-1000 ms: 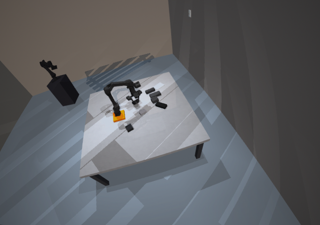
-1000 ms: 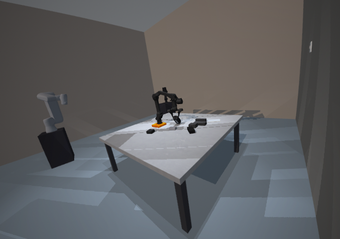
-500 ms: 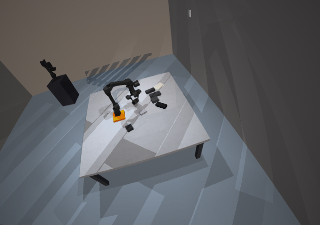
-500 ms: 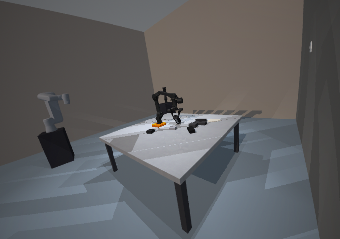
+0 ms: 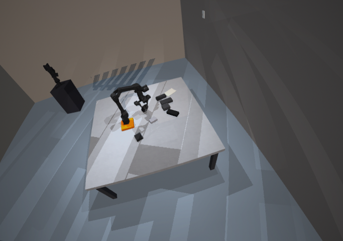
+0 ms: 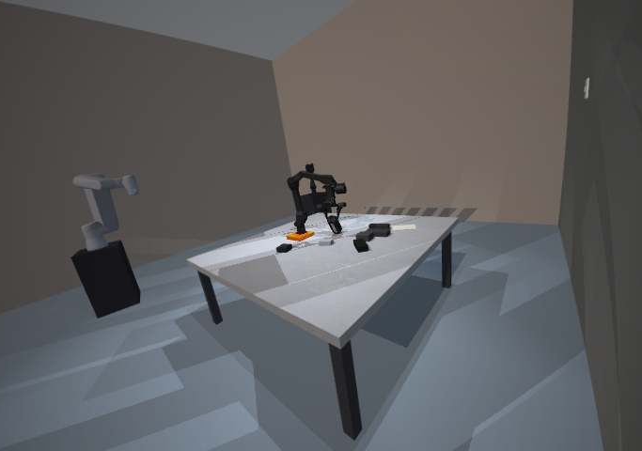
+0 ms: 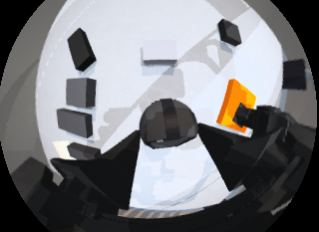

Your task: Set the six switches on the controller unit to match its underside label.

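Apparently, the gripper's (image 5: 142, 105) (image 6: 334, 216) (image 7: 168, 128) fingers stood apart, clamped on opposite sides of a dark rounded unit (image 5: 144, 108) (image 6: 335, 225) (image 7: 168, 123), which looked to be the controller unit. It was tilted steeply in the exterior view, and neither its switch settings nor its label could be read. Near it, a pale grey block (image 5: 152, 119) (image 6: 325, 242) (image 7: 159, 52) lay on the bench (image 5: 160, 158) (image 6: 342, 297) (image 7: 120, 23). To one side, three dark grey modules (image 5: 166, 100) (image 6: 382, 232) (image 7: 75, 122) and a black block (image 5: 173, 113) (image 6: 361, 244) (image 7: 81, 49) formed a loose row, with a cream card (image 5: 170, 92) (image 6: 403, 226) (image 7: 61, 149) at the far end. Opposite, the arm rose from an orange base plate (image 5: 131, 126) (image 6: 293, 238) (image 7: 226, 100), near a small dark block (image 5: 138, 136) (image 6: 284, 247) (image 7: 229, 32). Well apart from the bench stood a black pedestal (image 5: 69, 98) bearing another arm (image 5: 52, 72).
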Robot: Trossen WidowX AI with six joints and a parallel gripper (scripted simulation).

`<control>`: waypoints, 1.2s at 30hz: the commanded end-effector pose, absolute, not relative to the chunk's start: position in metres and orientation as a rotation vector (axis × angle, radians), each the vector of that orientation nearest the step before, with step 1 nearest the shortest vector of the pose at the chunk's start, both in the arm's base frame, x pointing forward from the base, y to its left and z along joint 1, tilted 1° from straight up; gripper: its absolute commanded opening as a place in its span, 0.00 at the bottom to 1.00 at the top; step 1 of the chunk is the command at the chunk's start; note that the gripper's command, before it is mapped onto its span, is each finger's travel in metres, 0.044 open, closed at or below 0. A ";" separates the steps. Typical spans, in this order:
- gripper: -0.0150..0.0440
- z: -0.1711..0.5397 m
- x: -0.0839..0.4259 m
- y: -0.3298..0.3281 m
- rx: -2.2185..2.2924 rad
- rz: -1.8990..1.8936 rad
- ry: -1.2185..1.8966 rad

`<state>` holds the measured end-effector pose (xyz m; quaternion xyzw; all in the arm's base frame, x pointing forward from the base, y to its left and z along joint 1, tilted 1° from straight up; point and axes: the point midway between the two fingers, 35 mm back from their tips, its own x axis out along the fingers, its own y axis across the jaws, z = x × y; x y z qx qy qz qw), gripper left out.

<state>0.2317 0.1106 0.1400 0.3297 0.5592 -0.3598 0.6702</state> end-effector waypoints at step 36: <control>0.82 0.149 0.214 0.141 0.716 -0.823 1.198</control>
